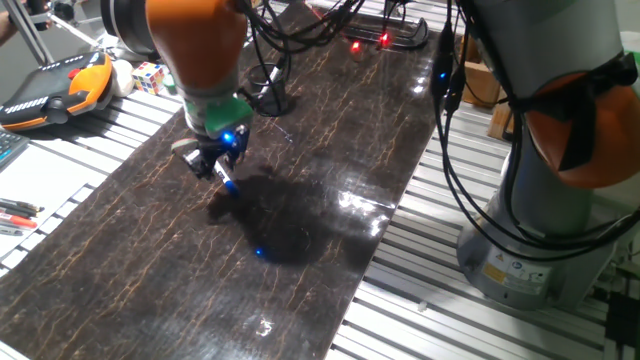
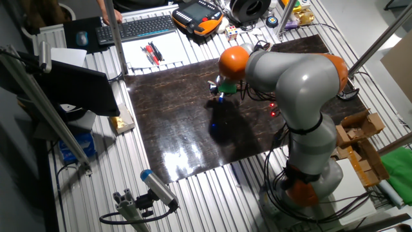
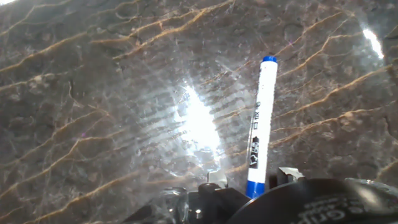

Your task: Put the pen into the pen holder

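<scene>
My gripper (image 1: 217,162) is part open above the pen (image 1: 227,180), a white marker with blue ends. The pen lies slanted below the fingers, on the dark marbled table top (image 1: 330,150). In the hand view the pen (image 3: 261,124) runs from the gripper (image 3: 252,182) at the bottom edge up toward the top. In the other fixed view the gripper (image 2: 219,95) hangs over the middle of the table, and the pen is small but can be made out. A small black cup with a wider base, the pen holder (image 1: 274,92), stands behind the gripper among cables.
An orange and black teach pendant (image 1: 55,85) and a colour cube (image 1: 150,75) lie at the back left. Red and black pens (image 2: 152,53) lie on white paper. Cables (image 1: 450,120) hang beside the arm's grey base (image 1: 540,230). A keyboard (image 2: 138,27) lies at the far side.
</scene>
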Controlling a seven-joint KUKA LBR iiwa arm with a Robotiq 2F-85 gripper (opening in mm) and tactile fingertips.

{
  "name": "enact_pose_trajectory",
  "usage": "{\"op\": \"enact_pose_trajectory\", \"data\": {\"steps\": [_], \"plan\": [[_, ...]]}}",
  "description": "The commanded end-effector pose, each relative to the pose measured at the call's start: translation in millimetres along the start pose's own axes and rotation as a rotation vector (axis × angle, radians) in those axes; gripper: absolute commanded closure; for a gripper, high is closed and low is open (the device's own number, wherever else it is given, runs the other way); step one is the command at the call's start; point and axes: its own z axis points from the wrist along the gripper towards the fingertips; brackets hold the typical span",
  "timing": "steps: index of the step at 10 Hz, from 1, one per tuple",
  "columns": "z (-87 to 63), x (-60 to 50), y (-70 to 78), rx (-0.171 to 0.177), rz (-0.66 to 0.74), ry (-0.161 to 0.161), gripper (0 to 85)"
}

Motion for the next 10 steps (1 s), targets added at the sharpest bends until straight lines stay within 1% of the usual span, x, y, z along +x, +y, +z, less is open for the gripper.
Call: {"op": "enact_pose_trajectory", "data": {"steps": [1, 3, 4, 6, 7, 10], "plan": [[1.1, 1.1, 0.2, -0.002, 0.0, -0.004, 37.3], [5.5, 4.3, 0.2, 0.001, -0.002, -0.022, 37.7], [8.7, 3.4, -0.9, -0.001, -0.009, -0.024, 37.7], [13.7, 2.1, -2.2, -0.019, -0.014, -0.016, 37.7], [14.6, 2.6, -2.0, -0.02, -0.015, -0.023, 37.7], [15.2, 2.9, -2.1, -0.022, -0.013, -0.023, 37.7]]}}
